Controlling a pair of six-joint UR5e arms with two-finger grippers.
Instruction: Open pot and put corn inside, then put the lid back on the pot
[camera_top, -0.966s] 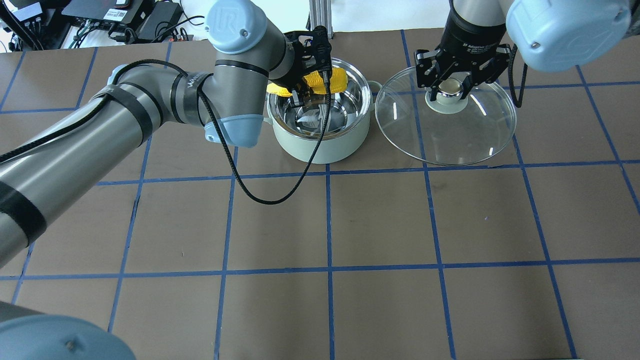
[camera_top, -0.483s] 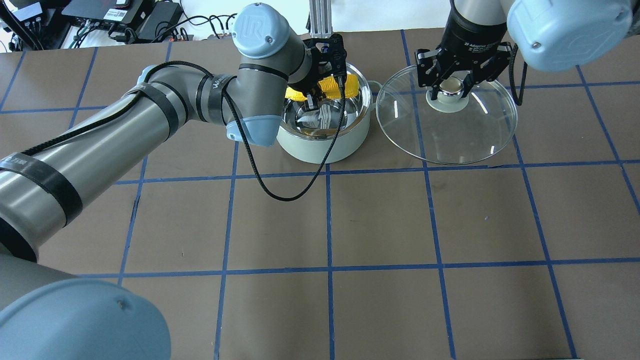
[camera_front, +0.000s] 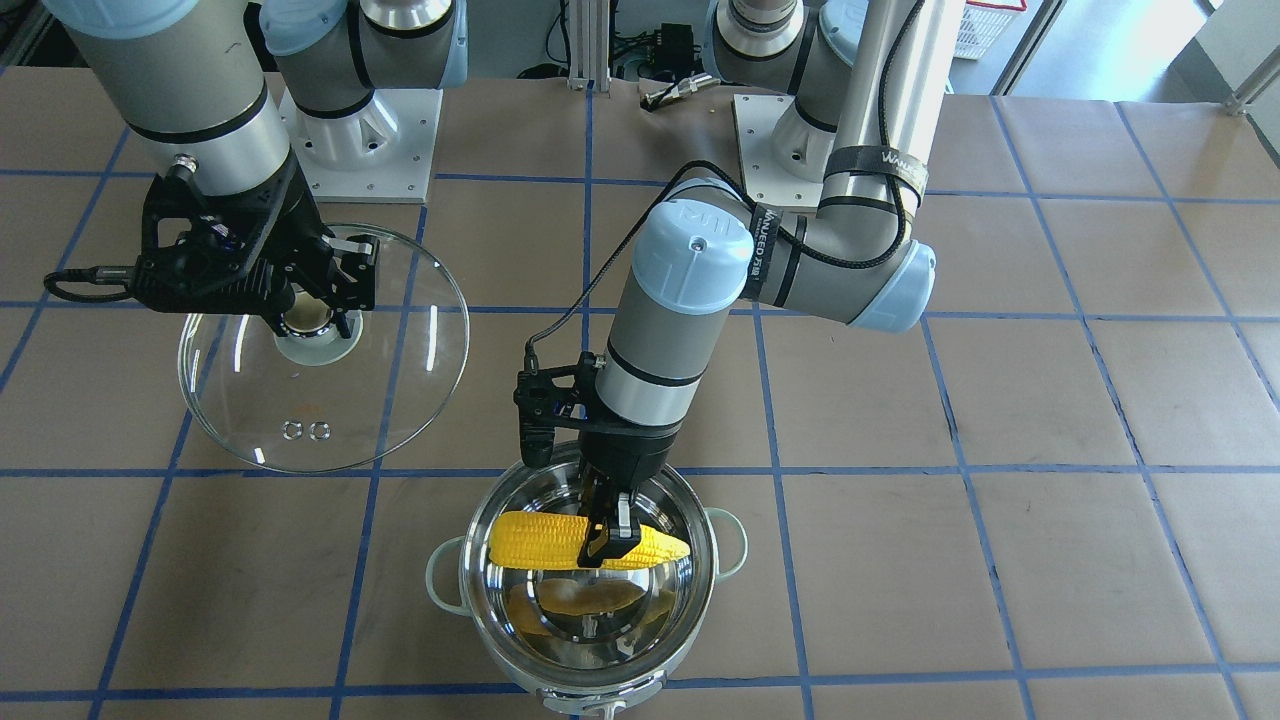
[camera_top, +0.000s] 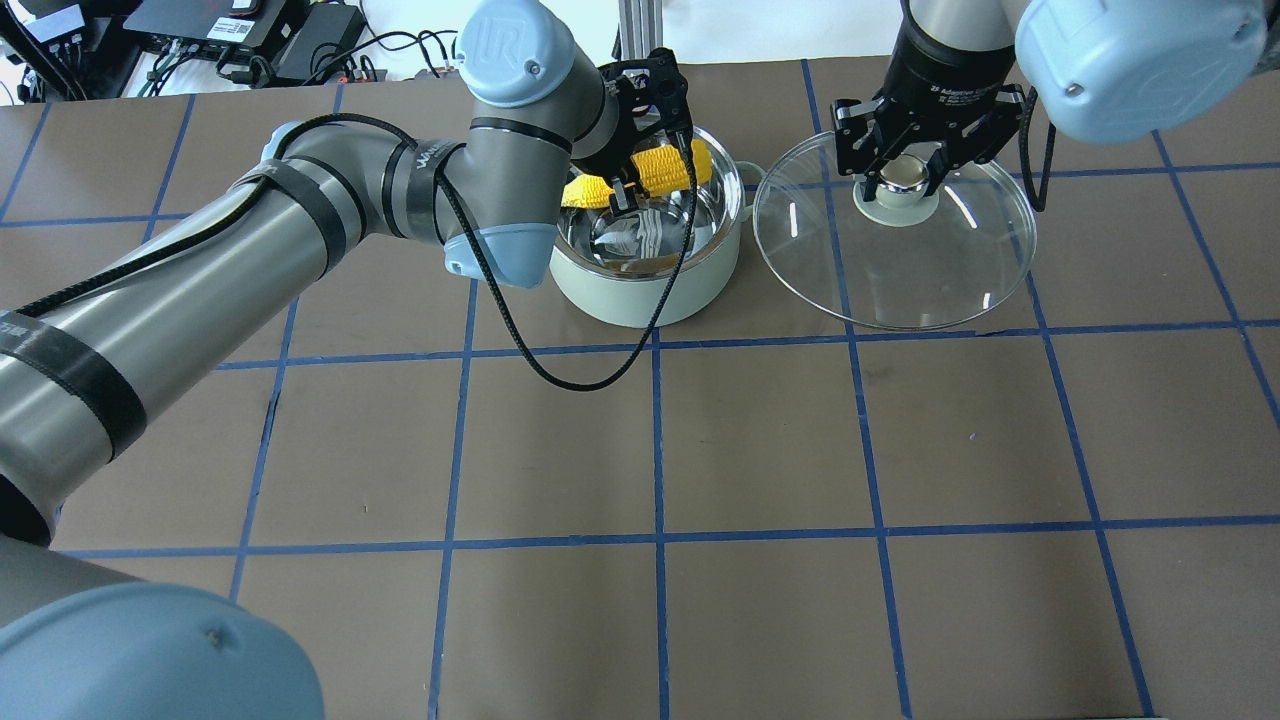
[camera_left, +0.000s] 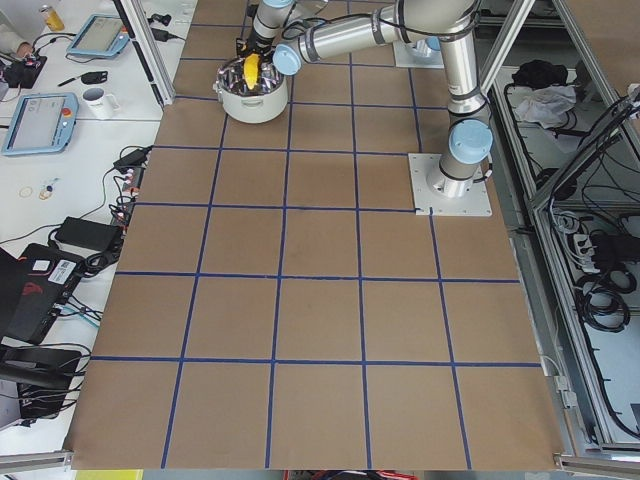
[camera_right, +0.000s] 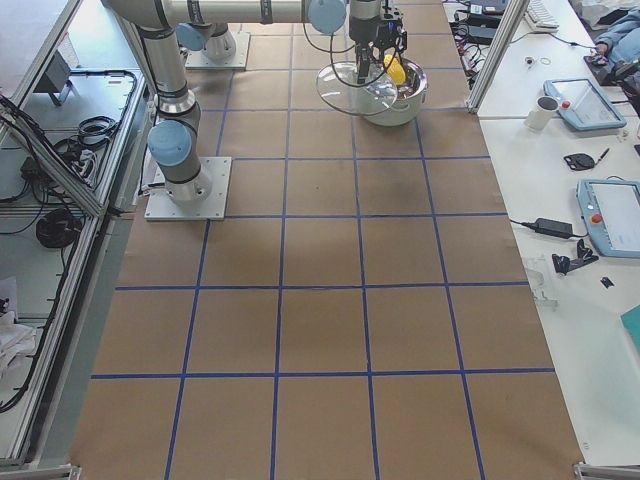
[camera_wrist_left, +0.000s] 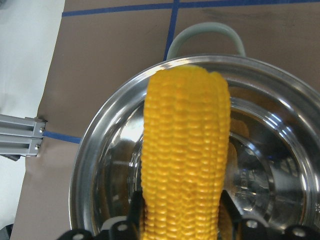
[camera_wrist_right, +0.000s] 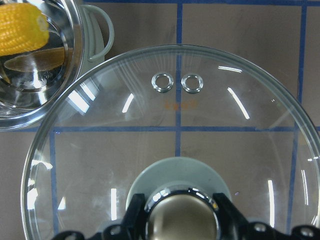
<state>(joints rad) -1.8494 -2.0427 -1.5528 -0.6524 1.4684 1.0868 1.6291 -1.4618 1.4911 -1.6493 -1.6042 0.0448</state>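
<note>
The pot (camera_top: 640, 295), mint-green outside and shiny inside, stands open at the table's far middle; it also shows in the front view (camera_front: 466, 585). My left gripper (camera_top: 652, 183) is opening to let go of the yellow corn (camera_top: 665, 172), still level between its fingers just above the pot's opening (camera_front: 540, 540). The left wrist view shows the corn (camera_wrist_left: 185, 150) over the steel bowl (camera_wrist_left: 90, 165). My right gripper (camera_top: 903, 178) is shut on the knob (camera_wrist_right: 182, 215) of the clear glass lid (camera_top: 900, 270). It holds the lid beside the pot on its right, well above the table (camera_front: 300, 410).
A black cable (camera_top: 590, 375) loops down from my left wrist in front of the pot. A metal post (camera_top: 635, 30) and electronics with cables (camera_top: 250, 40) lie past the far edge. Side desks hold tablets and a mug (camera_left: 98, 100).
My left gripper has lowered the corn a little over the pot's opening and begun to open, and the corn now tilts slightly. The right gripper and lid have stayed still.
</note>
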